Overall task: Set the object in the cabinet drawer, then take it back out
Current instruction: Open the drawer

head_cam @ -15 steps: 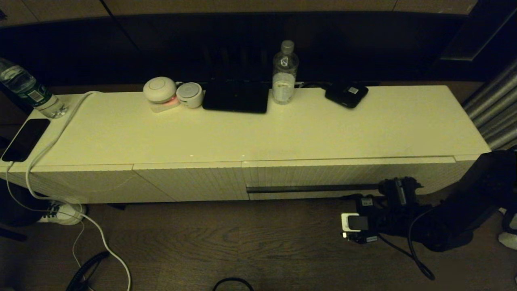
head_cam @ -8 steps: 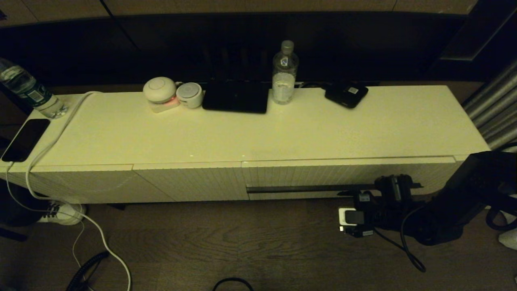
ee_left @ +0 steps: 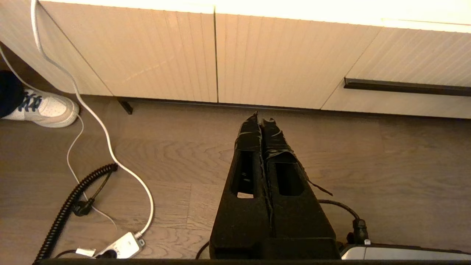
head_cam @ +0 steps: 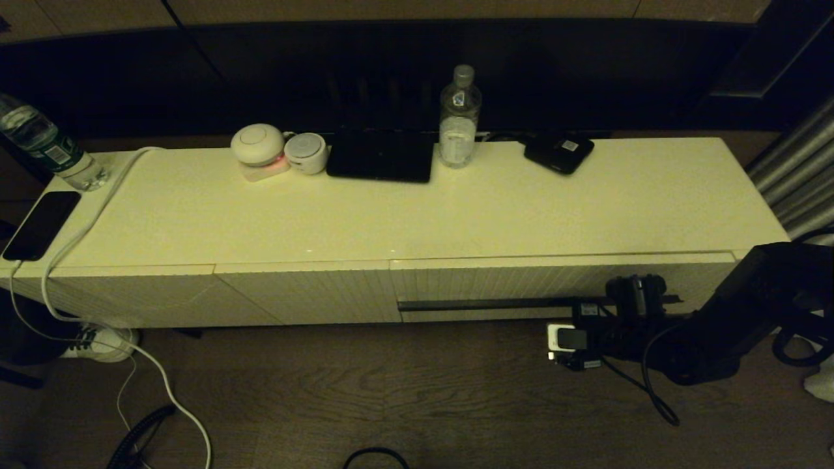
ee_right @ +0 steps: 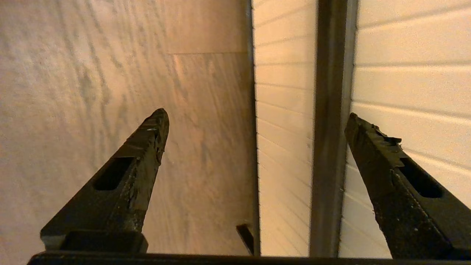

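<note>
The black umbrella shows in no view. The white ribbed cabinet drawer point(head_cam: 521, 281) is closed, its dark handle strip point(head_cam: 482, 304) running along the front. My right gripper point(head_cam: 589, 311) is low at the right end of that strip. In the right wrist view it point(ee_right: 256, 114) is open. The handle strip point(ee_right: 331, 110) lies between its fingers, one finger over the floor and the other over the drawer front point(ee_right: 404, 81); neither touches. My left gripper point(ee_left: 261, 119) is shut and empty above the wooden floor, left of the drawer point(ee_left: 415, 55).
On the cabinet top point(head_cam: 417, 215) stand a water bottle point(head_cam: 459, 117), a flat black device with a white label point(head_cam: 559, 152), a black slab point(head_cam: 381, 156) and two white round gadgets point(head_cam: 273, 151). A phone point(head_cam: 40, 225), a second bottle point(head_cam: 49, 146) and a white cable point(head_cam: 98, 195) are at the left end.
My right arm has moved closer to the drawer front, bringing its gripper level with the handle strip. Nothing else has moved.
</note>
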